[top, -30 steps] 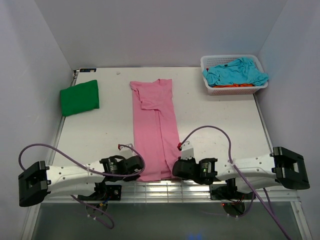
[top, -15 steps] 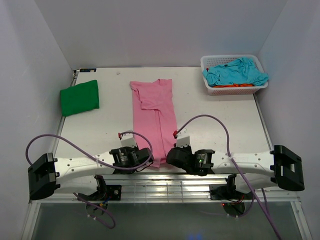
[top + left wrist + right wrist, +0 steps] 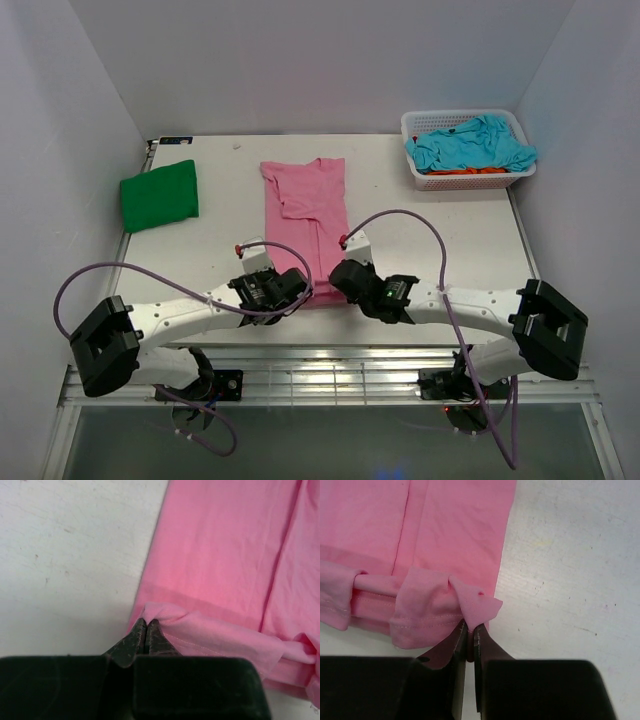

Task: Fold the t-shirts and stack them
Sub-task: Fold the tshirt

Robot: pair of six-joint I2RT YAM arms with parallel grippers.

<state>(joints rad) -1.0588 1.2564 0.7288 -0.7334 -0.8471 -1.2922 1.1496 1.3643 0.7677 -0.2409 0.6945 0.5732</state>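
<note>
The pink t-shirt (image 3: pixel 305 210) lies lengthwise down the middle of the desk (image 3: pixel 220 255), its sides already folded in to make a narrow strip, collar at the far end and hem towards the arms. It looks like thin, light knit cloth with no stiffness of its own: it should drape, wrinkle and sag wherever it is unsupported, and it probably will not slip from a firm pinch. The sensible hold is at the two near hem corners, so the edge stays stretched between them as it is carried over. That is where the arms have it. The left tool (image 3: pixel 146 626) is pressed together on a raised tuck of hem at the shirt's left corner, and the right tool (image 3: pixel 470 629) is pinching a small peak of hem at the right corner. Both arms reach in low from the outer sides, forearms angled towards each other, wrists just above the desk. A folded green t-shirt (image 3: pixel 160 195) sits far left, and a turquoise t-shirt (image 3: pixel 475 142) and an orange t-shirt (image 3: pixel 480 172) wait in the white mesh basket (image 3: pixel 414 125) at the far right.
</note>
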